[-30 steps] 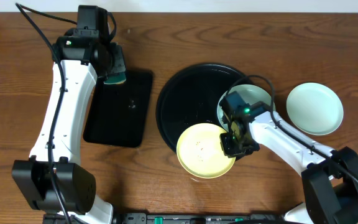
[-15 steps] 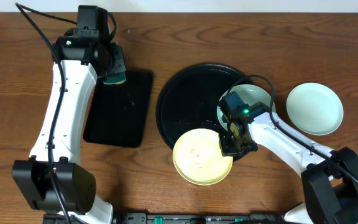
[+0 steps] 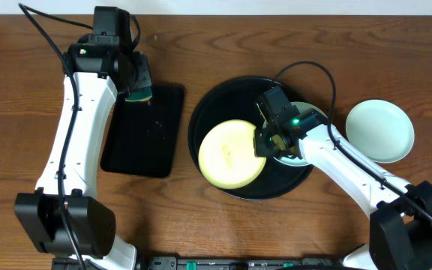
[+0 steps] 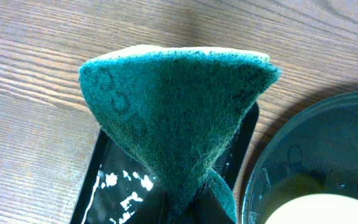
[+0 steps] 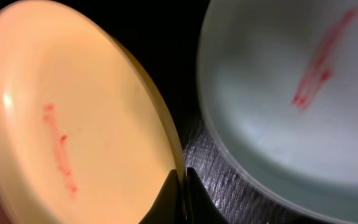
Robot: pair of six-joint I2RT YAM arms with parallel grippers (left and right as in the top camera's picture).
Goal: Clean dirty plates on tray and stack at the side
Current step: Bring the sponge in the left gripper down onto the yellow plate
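Now the right fingers (image 5: 165, 200) pinch the rim of the yellow plate (image 3: 229, 154) (red smudge showing) over the tray (image 3: 207, 112), while the left fingers (image 3: 141, 75) clamp a green sponge (image 4: 179, 112).

Brown wooden table (image 3: 21, 112) fills nearly the whole overhead view. Grain runs 9 to 3 o'clock; colour is mid to dark reddish brown with darker streaks. Finish is mostly matte with a slight sheen. A thin pale strip (image 3: 313, 6) runs along the 12 o'clock edge, past the table's far side; wall or floor, cannot tell. Light is even and soft, seemingly from above. Shadows on the wood are faint with blurred edges. Left wrist view shows the same wood closer up, looking paler grey-brown toward 9 o'clock, grain lines sharp.
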